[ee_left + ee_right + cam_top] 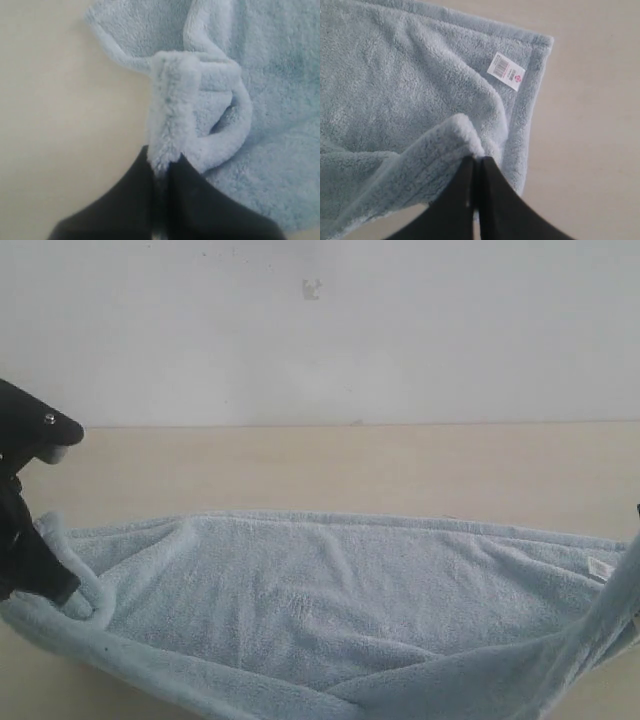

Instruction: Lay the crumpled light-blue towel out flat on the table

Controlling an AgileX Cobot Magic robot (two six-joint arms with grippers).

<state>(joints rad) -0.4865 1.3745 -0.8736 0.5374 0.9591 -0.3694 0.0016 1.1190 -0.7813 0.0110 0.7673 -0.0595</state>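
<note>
The pale-blue towel (320,600) lies stretched across the beige table (330,465), its near edge raised at both ends. My left gripper (70,592) is shut on the towel's left corner; in the left wrist view its black fingers (132,200) pinch a bunched fold of the towel (172,115). My right gripper is out of the exterior view past the right edge, where the towel rises. In the right wrist view the right gripper (477,161) is shut on a folded edge of the towel (395,90). The white label (506,71) sits near a flat corner.
A white wall (320,330) stands behind the table. Bare tabletop shows beyond the towel's far edge and beside both held corners (60,110) (590,125). The left arm's black body (30,425) rises at the left edge.
</note>
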